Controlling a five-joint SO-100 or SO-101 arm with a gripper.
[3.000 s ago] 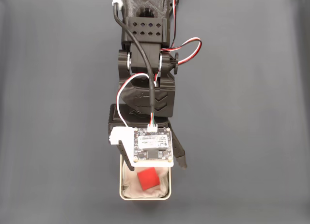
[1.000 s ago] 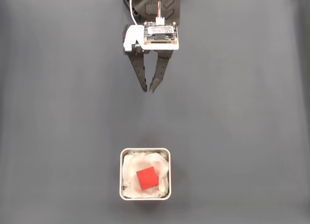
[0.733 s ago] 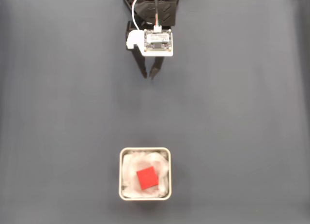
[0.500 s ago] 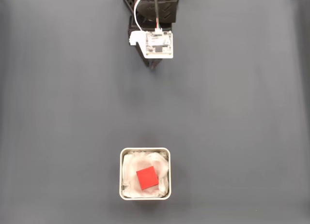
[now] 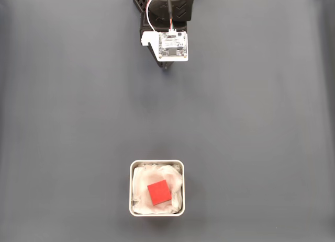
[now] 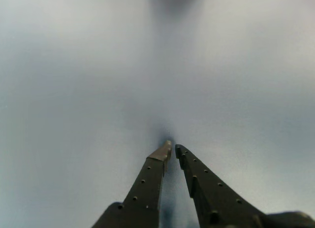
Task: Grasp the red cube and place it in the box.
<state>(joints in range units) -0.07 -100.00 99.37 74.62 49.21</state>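
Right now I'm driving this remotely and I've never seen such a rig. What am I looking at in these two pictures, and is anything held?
The fixed view looks straight down on a dark grey table. At its top edge is a small robot arm carrying a camera board. Near the bottom stands the box, metal-rimmed with white lining, and the red cube lies inside it. The wrist view comes from the camera on the arm, looking along the gripper: its two dark fingers nearly meet at the tips, with nothing between them. So nothing is held.
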